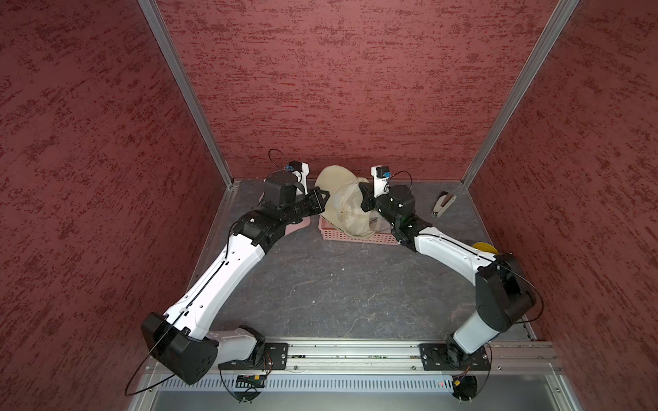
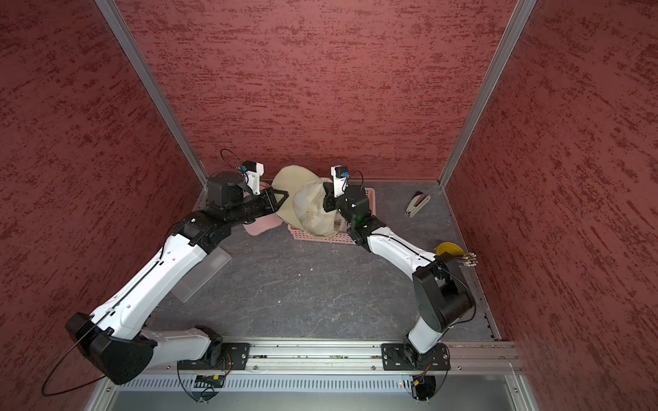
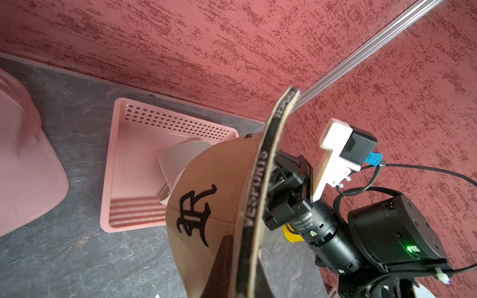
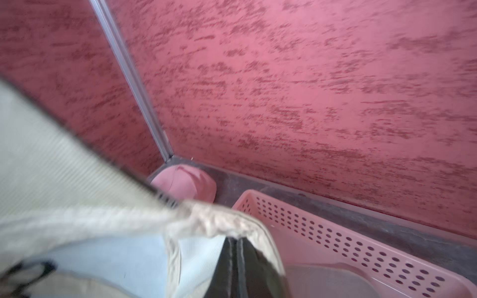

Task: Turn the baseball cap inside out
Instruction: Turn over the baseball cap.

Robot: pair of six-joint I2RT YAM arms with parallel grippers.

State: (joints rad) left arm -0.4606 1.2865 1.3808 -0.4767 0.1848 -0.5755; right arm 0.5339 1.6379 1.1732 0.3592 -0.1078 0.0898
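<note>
Beige cap (image 1: 350,210) | pinched by left claw (image 1: 323,204), right claw (image 1: 364,195) | over pink basket (image 1: 356,238)

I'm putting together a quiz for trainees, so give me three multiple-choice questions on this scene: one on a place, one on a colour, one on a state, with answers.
1. Where is the beige cap? A) flat on the table B) raised over the pink basket C) on the front rail
2. The second cap, by the back corner, is: A) pink B) blue C) green
3. The left arm's fingers are: A) wide open B) resting on the table C) shut on the beige cap
Answers: 1 B, both top views show it lifted above the basket; 2 A, both wrist views show it pink; 3 C, they pinch its rim.
</note>
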